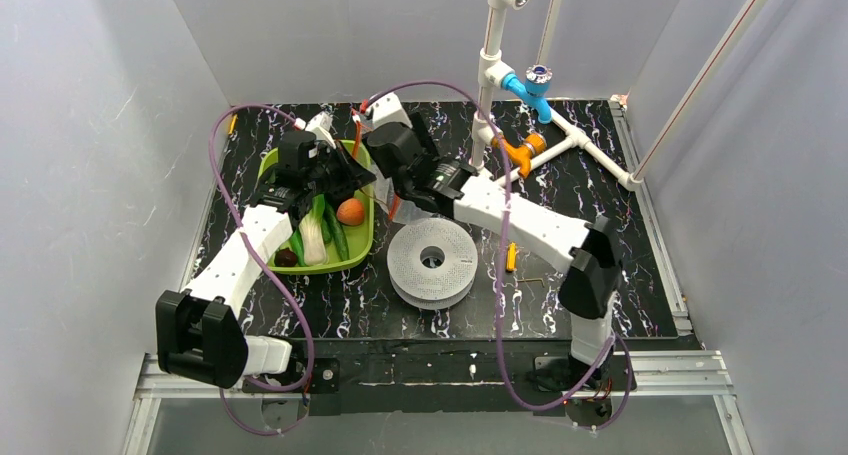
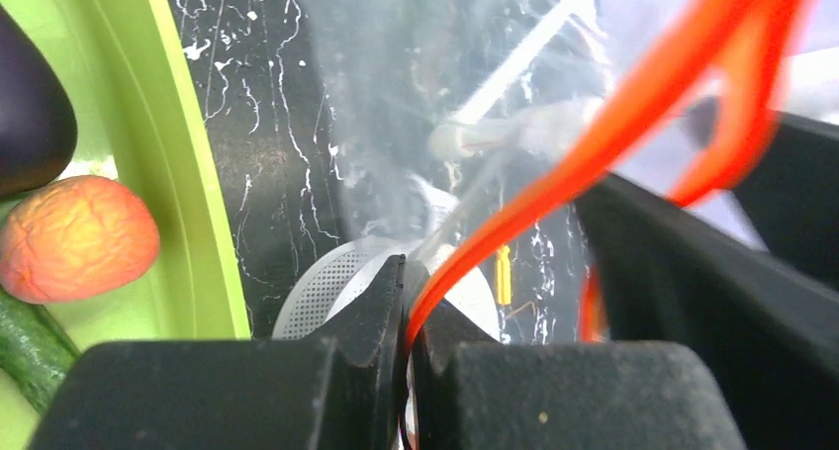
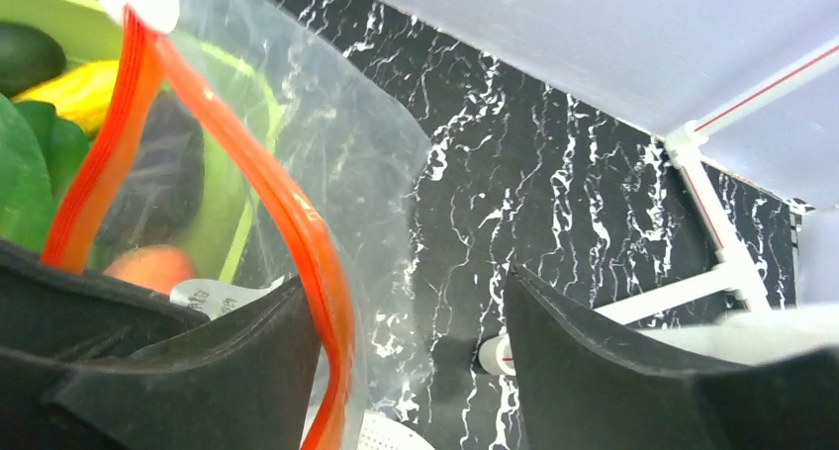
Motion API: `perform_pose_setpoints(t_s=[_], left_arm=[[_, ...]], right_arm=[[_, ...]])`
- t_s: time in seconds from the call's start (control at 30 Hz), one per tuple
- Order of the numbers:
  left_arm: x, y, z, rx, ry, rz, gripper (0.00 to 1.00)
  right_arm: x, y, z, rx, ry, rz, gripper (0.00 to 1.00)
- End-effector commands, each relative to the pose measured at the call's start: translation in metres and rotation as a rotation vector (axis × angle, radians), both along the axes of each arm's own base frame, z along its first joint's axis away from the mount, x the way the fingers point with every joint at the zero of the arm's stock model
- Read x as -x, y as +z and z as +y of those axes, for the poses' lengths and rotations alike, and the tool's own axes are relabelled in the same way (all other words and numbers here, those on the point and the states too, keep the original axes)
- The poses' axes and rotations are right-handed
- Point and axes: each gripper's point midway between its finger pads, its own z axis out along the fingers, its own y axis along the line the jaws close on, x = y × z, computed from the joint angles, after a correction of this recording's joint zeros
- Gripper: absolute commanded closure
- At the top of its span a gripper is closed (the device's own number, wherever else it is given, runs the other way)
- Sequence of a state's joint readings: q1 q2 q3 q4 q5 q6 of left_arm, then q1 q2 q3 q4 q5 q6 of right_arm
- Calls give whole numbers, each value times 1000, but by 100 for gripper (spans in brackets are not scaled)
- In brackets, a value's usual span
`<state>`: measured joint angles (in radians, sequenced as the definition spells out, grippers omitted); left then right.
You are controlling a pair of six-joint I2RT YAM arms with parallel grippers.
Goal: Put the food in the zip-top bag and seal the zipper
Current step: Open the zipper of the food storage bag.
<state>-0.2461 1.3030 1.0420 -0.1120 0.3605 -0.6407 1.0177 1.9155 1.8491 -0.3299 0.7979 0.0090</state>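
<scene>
My left gripper is shut on the orange-red zipper of the clear zip-top bag, which hangs in the air to the right of the green tray. My right gripper is open; the zipper runs along the inner face of its left finger, and nothing is pinched between the fingers. The food lies in the tray: an orange-red fruit, a white-and-green stalk, a purple eggplant and a green cucumber. A yellow piece shows through the bag.
A white perforated disc sits right of the tray. A small yellow stick lies beside it. White pipes with an orange fitting and a blue tap stand at the back right. Grey walls enclose the table.
</scene>
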Motion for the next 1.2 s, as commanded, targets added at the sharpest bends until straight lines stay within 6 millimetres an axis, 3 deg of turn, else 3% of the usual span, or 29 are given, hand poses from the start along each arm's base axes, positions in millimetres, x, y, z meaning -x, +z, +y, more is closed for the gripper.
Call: perform_pose_setpoints(t_s=[0.0, 0.23, 0.43, 0.57, 0.7, 0.83, 1.17], left_arm=[[-8, -2, 8, -23, 54, 29, 100], [-9, -4, 5, -15, 36, 30, 100], [-9, -2, 2, -7, 17, 17, 100], [-8, 3, -2, 19, -1, 9, 100], [-6, 9, -4, 33, -13, -10, 100], [-5, 13, -3, 27, -15, -28, 100], [-4, 14, -4, 30, -19, -31, 100]], right_arm=[[18, 74, -37, -104, -45, -92, 25], [38, 47, -36, -164, 14, 18, 24], [76, 51, 0, -324, 246, 183, 18], [70, 43, 4, -308, 207, 207, 16], [73, 34, 15, -261, 243, 258, 22], [75, 32, 23, -166, 283, 151, 25], [74, -1, 22, 107, 204, 41, 31]])
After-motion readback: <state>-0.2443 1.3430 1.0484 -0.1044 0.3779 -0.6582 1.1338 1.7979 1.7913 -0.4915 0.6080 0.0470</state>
